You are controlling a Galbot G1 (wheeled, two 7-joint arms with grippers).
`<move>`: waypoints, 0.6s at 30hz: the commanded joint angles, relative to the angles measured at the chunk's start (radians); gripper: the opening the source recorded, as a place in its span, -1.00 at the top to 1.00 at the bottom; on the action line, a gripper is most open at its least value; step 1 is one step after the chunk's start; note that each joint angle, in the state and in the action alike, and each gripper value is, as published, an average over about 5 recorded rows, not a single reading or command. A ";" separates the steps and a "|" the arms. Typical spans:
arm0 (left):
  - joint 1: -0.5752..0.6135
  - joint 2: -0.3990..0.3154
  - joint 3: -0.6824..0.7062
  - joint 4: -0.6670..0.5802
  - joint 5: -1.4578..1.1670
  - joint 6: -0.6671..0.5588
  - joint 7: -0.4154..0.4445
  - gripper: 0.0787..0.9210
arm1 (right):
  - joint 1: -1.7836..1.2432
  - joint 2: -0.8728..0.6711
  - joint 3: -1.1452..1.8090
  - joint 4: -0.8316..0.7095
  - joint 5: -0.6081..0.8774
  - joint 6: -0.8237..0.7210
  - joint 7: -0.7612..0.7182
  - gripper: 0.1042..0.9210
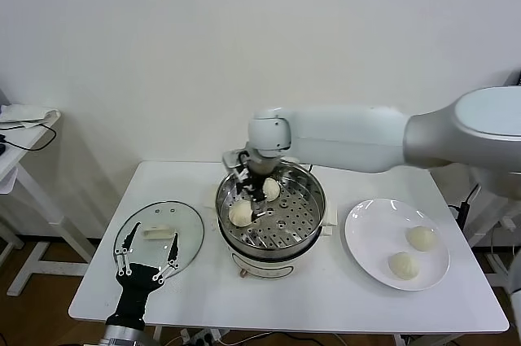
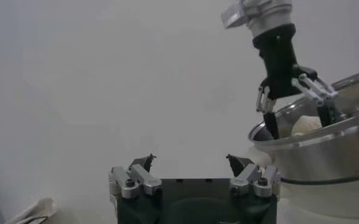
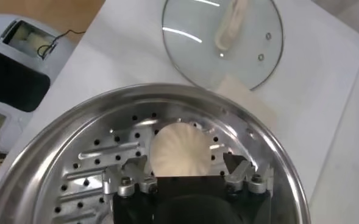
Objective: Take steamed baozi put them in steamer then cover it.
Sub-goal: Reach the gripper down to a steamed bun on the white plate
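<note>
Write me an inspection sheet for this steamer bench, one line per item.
Surface: white table, its edges in view.
Steamer: steel steamer at the table's middle, uncovered, two baozi on its perforated tray.
Plate: white plate on the robot's right, two baozi on it.
Cover: glass cover lying flat on the table on the robot's left, white handle up.
Clutter: nothing seen.
End effectors: right end effector inside the steamer, open, a baozi between its fingers on the tray; left end effector open, well above table height, holding nothing.
Cables: black cable on a side stand at far left.
Surroundings: plain white wall behind.
</note>
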 commanded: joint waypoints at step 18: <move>0.005 -0.002 -0.005 0.000 0.017 -0.008 0.009 -0.77 | -0.390 -0.861 0.352 -0.023 -0.555 0.371 -0.294 -0.76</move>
